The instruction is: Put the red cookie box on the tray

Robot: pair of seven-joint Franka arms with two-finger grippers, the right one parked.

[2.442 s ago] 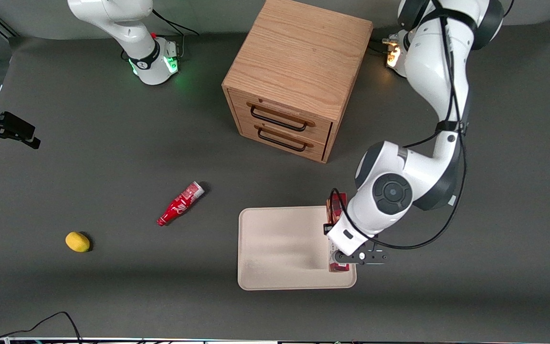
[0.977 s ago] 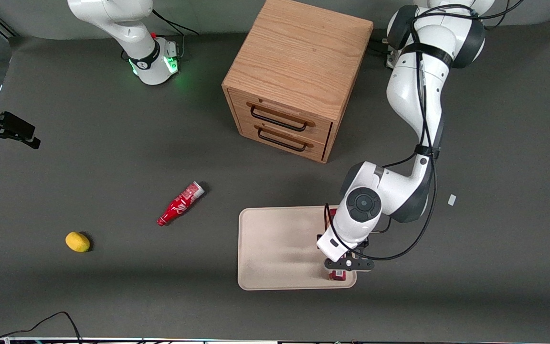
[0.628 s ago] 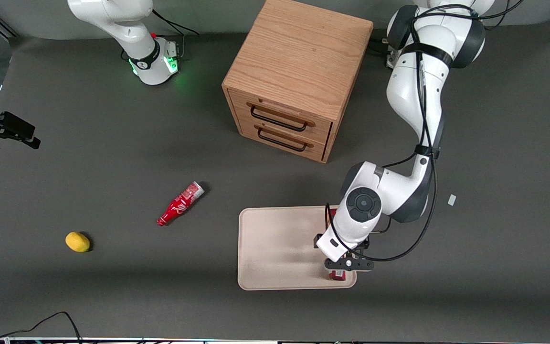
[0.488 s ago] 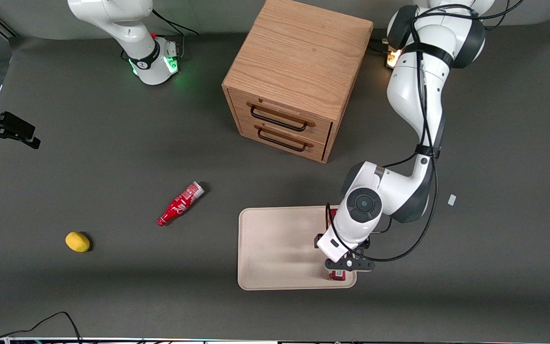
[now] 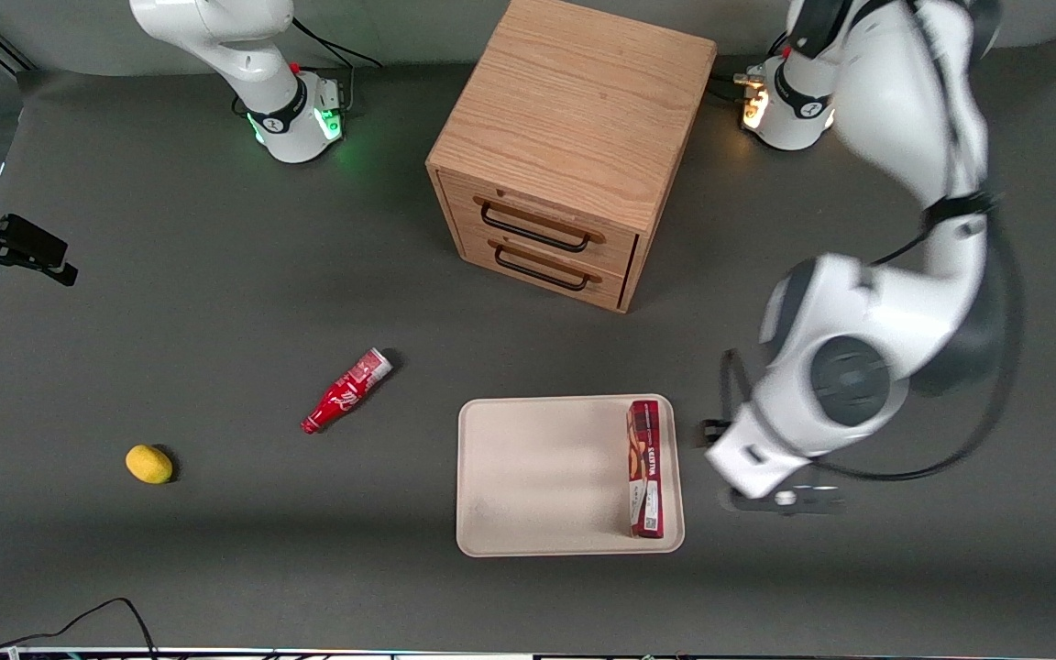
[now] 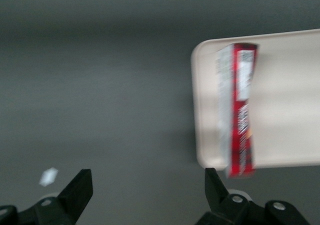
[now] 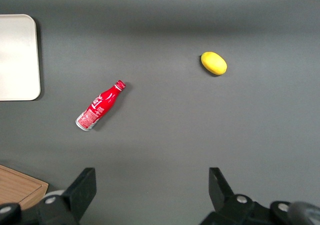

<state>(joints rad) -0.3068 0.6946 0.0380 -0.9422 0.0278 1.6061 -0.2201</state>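
The red cookie box [image 5: 645, 467] lies flat on the tray [image 5: 537, 477], along its edge toward our working arm. Our tool [image 6: 145, 197], fingers spread and empty, hangs over bare bench [image 5: 858, 568] beside the tray, so we judge the placement finished.

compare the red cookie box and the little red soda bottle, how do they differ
The red cookie box is a long flat-sided carton lying on the tray along its edge toward the working arm; the red soda bottle is rounded with a narrow neck and lies on the bare table. The box looks longer than the bottle. Both are red and lie on their sides. The gripper is open, above the table beside the tray.
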